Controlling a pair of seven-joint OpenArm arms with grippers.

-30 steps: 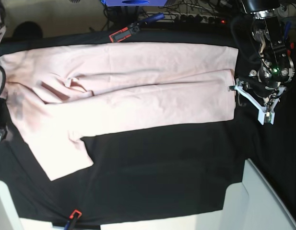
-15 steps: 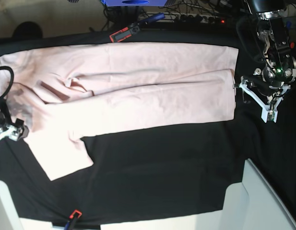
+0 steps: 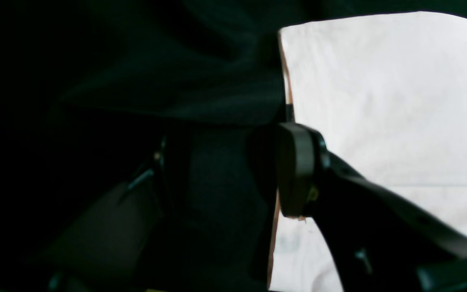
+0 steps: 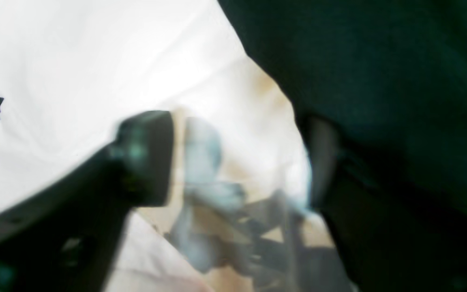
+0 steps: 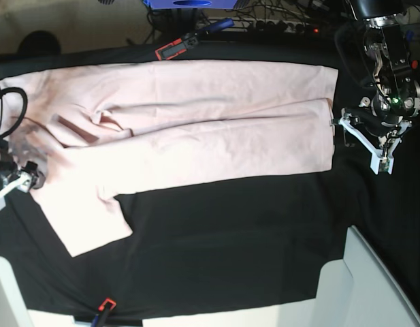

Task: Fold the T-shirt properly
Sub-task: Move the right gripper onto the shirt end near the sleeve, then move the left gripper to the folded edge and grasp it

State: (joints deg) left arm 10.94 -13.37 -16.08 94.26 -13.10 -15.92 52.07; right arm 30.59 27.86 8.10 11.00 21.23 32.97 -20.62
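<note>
Both sets of jaws stand spread astride the T-shirt (image 5: 196,122) edges at 3 and 9 o'clock—close them together on the cloth, then lift evenly.

The T-shirt (image 5: 189,129) lies on the table cloth (image 5: 230,238); left gripper (image 5: 359,139) beside one end; right gripper (image 5: 15,182) at the other.

Black table cloth (image 5: 230,238), red-and-black device (image 5: 175,48) at far edge, cables (image 5: 278,17) behind.

We see a black cloth-covered table (image 5: 230,231); a pale pink cotton T-shirt (image 5: 196,129) lies flat toward twelve o'clock.
</note>
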